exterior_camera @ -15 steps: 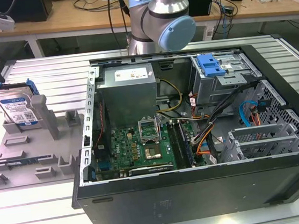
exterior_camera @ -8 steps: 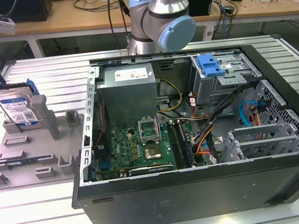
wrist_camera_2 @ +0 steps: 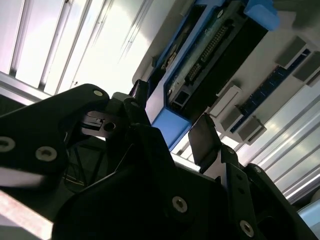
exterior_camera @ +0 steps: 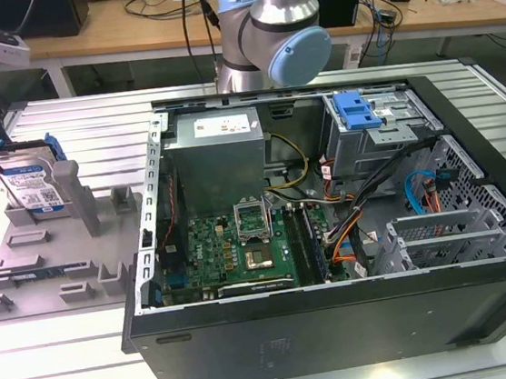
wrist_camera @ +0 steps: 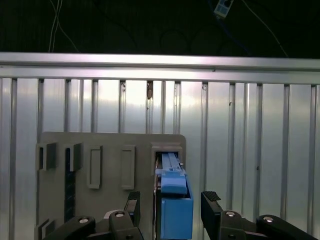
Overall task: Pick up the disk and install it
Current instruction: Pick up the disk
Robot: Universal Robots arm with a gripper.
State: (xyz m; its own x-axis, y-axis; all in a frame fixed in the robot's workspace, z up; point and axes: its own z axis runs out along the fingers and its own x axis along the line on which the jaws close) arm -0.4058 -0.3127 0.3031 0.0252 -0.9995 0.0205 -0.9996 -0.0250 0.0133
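Seemed the pick-up step, upper left of the exterior view. Had the gripper (wrist_camera: 171, 200) with jaws spread on both sides of the disk (wrist_camera: 175, 217), not pinching. Likely needed an even squeeze.

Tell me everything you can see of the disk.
The disk is a flat silver metal drive with a white-and-blue label, framed by a blue plastic bracket. It stands on edge in a grey holder at the exterior view's left, outside the computer case. The open pincer straddles its top, a gap on each side.
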